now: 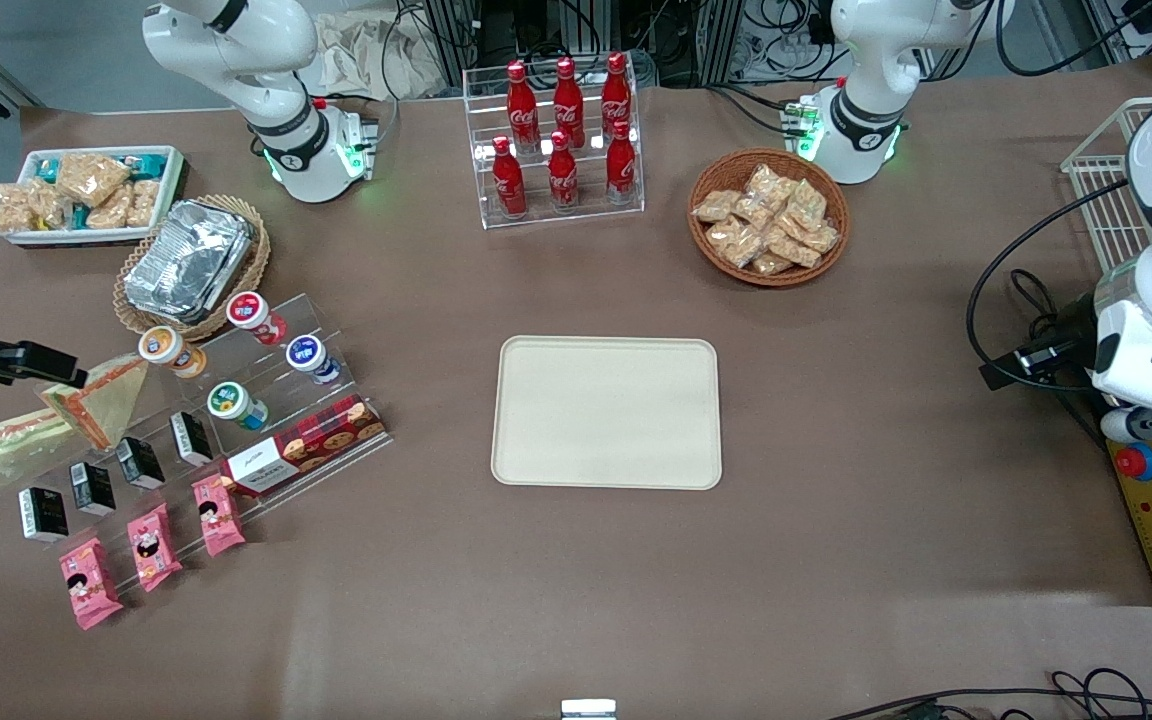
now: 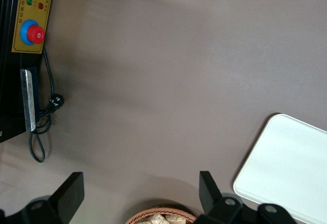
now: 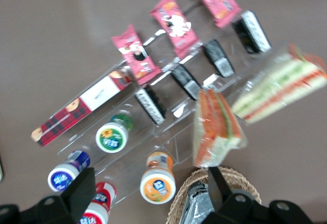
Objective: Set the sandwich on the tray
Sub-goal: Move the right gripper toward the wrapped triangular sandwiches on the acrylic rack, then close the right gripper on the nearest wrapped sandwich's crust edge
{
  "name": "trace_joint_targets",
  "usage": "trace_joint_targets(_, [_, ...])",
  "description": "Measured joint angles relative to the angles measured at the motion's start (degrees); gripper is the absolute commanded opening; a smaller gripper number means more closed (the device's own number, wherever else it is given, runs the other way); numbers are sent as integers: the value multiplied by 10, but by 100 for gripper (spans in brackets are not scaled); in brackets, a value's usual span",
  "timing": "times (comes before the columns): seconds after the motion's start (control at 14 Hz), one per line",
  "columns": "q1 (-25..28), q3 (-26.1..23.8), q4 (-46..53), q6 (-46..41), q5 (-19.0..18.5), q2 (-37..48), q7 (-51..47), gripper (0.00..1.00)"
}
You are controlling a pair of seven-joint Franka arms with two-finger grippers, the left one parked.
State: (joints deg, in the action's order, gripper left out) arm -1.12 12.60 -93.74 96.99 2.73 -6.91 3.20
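Observation:
The sandwich (image 1: 4,447) is a wrapped white-bread wedge with a pale green and orange-red edge. It lies on the table at the working arm's end, beside a similar orange-edged wedge (image 1: 101,400). Both show in the right wrist view, the sandwich (image 3: 278,88) and the orange-edged wedge (image 3: 217,127). My right gripper (image 1: 31,362) hovers above the orange-edged wedge's farther edge, open and empty (image 3: 150,193). The cream-beige tray (image 1: 606,412) lies empty at mid-table and shows in the left wrist view (image 2: 286,168).
A clear tiered stand (image 1: 266,400) holds lidded cups, black packets, pink packets and a cookie box (image 1: 301,445). A wicker basket of foil packs (image 1: 191,262) and a white snack bin (image 1: 86,192) lie farther back. A cola rack (image 1: 561,140) and a snack basket (image 1: 768,215) stand farther than the tray.

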Motion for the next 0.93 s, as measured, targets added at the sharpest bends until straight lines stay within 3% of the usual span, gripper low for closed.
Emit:
trace_joint_targets(0.57, [-1,73,-1,57,0,-38,-148,98])
trace_joint_targets(0.93, [-4,102,-2,102,9,-87,-168,98])
